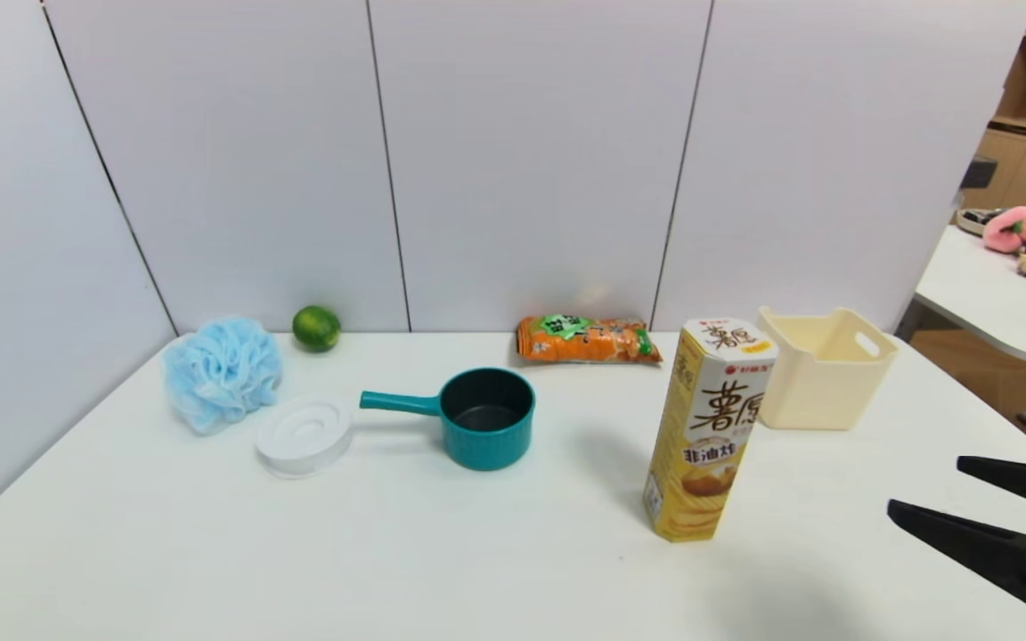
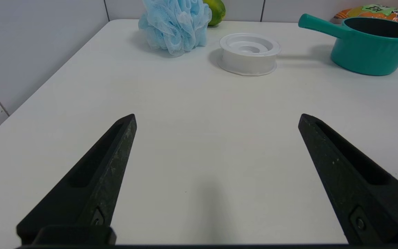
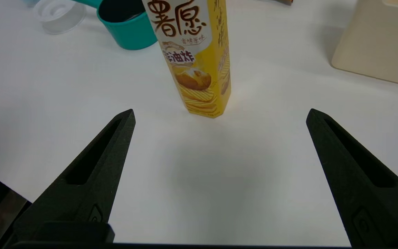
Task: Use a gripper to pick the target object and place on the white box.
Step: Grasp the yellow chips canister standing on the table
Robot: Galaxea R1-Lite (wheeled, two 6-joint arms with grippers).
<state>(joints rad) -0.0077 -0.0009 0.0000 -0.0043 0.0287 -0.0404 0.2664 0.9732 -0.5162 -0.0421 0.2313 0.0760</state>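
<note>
The tall yellow-and-white snack carton point(image 1: 711, 427) stands upright on the white table, right of centre; the right wrist view shows its lower part point(image 3: 199, 65) ahead of the fingers. Just behind and to its right sits the cream-white box point(image 1: 825, 368), also seen as a tapered wall point(image 3: 378, 45). My right gripper point(image 1: 924, 485) enters at the lower right edge, open and empty, some way right of the carton; its midpoint point(image 3: 219, 114) hangs over bare table short of the carton's base. My left gripper point(image 2: 217, 117) is open over bare table on the left side, out of the head view.
A teal saucepan point(image 1: 477, 417) sits mid-table with a round white lidded container point(image 1: 305, 435) to its left. A blue bath pouf point(image 1: 222, 371) and a lime point(image 1: 316, 328) are at the back left. An orange snack bag point(image 1: 586, 339) lies against the wall. A second table point(image 1: 1003, 294) stands to the right.
</note>
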